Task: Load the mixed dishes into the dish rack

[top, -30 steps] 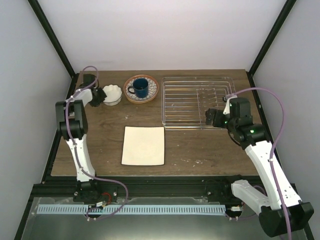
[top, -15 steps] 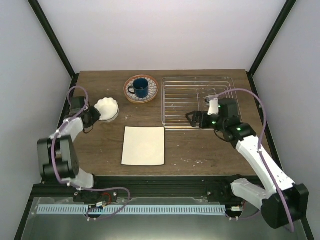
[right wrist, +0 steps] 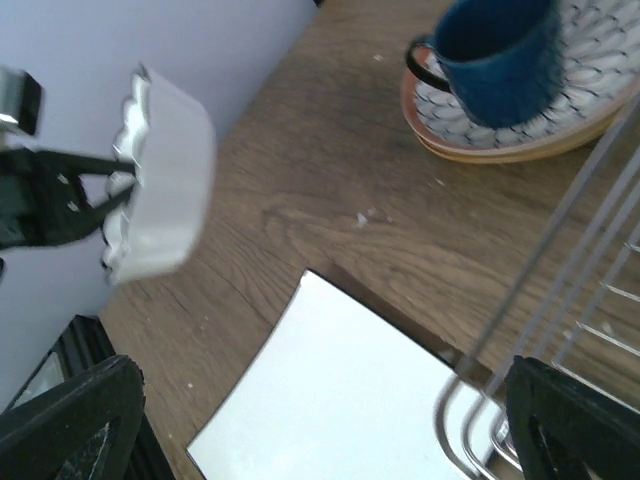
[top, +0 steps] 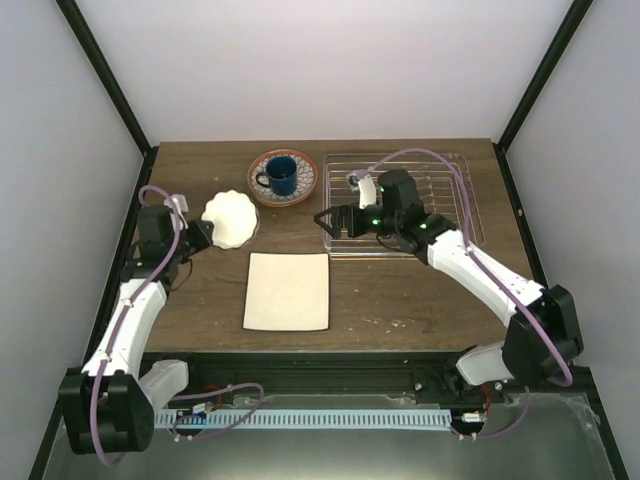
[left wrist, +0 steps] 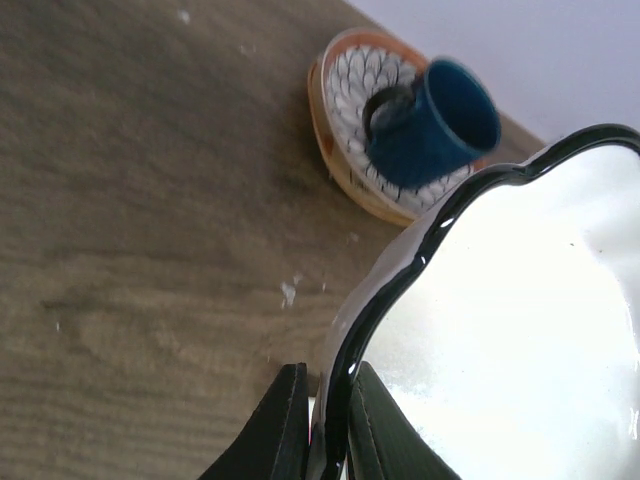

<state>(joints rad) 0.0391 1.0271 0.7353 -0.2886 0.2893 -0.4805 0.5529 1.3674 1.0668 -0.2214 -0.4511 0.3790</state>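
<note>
None of the four dishes is in the dish rack (top: 450, 195) yet. The left pincer (top: 203, 234) clamps the white scalloped bowl (top: 230, 219), tilted above the desk's (top: 400, 290) left side. The right pincer (top: 328, 218) hangs spread at the rack's near-left corner. The mug (top: 282, 175), patterned plate (top: 305, 190) and cream plate (top: 287, 291) are left to load.

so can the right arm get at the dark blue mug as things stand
Probably yes: the right gripper is open at the left edge of the silver wire dish rack, and nothing stands between it and the dark blue mug. The left gripper holds the white scalloped bowl off to the side.
</note>
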